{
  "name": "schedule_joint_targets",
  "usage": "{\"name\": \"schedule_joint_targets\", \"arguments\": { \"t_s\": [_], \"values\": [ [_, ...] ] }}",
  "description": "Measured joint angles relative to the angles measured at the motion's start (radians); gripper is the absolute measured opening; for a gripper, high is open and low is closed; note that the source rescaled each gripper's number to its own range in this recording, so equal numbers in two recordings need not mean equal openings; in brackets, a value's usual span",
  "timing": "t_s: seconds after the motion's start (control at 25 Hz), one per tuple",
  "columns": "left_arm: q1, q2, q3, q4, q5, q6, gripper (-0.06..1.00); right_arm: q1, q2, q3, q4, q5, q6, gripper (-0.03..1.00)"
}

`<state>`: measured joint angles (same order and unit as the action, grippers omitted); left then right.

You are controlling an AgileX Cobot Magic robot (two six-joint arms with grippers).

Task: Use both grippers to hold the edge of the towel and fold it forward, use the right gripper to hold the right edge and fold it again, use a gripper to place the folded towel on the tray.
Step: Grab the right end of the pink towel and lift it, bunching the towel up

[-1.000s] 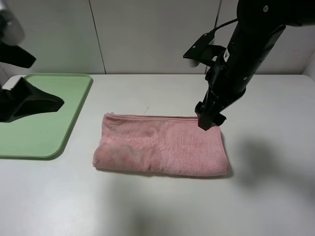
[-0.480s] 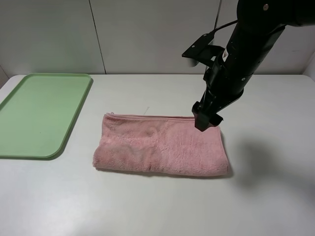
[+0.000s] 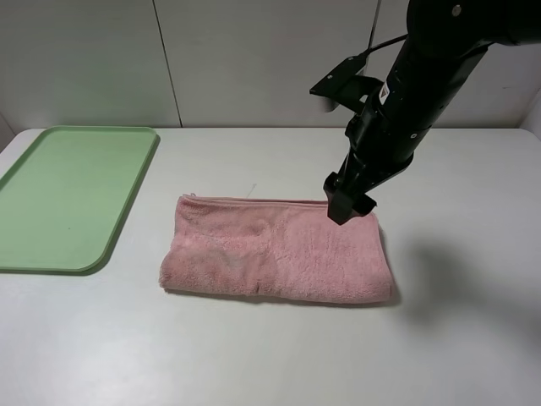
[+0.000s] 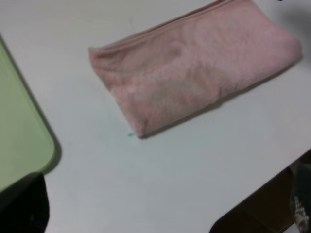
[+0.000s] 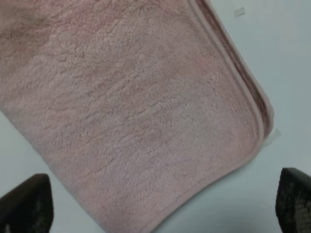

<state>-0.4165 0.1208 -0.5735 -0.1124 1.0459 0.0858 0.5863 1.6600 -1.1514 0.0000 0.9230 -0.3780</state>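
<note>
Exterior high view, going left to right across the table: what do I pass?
The tray → the towel. The right claw overlaps the towel's far right corner, so it has no clear place in the order.

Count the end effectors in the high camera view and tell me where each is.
1. The right end effector hangs above the far right corner of the towel, jaws open. A second one may sit outside that view.
</note>
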Motion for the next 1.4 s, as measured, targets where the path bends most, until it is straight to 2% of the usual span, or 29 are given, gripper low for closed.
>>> {"name": "schedule_joint_targets", "arguments": {
  "t_s": [0.28,0.4,0.84,1.04,1.2,1.4],
  "values": [
    [0.000,-0.111,0.055,0.156,0.075,-0.137,1.00,0.000,0.000,0.000,0.000,0.000,0.001,1.00],
    [0.000,-0.125,0.056,0.193,0.078,-0.189,1.00,0.000,0.000,0.000,0.000,0.000,0.001,1.00],
    [0.000,-0.129,0.056,0.203,0.077,-0.206,1.00,0.000,0.000,0.000,0.017,-0.001,0.003,1.00],
    [0.006,-0.129,0.056,0.203,0.076,-0.206,1.00,0.000,0.000,0.000,0.067,-0.001,0.077,1.00],
    [0.076,-0.129,0.056,0.203,0.074,-0.206,1.00,0.000,0.000,0.000,0.074,-0.001,0.191,1.00],
    [0.242,-0.129,0.056,0.203,0.074,-0.206,1.00,0.000,0.000,0.000,0.075,-0.018,0.324,1.00]
  ]
}}
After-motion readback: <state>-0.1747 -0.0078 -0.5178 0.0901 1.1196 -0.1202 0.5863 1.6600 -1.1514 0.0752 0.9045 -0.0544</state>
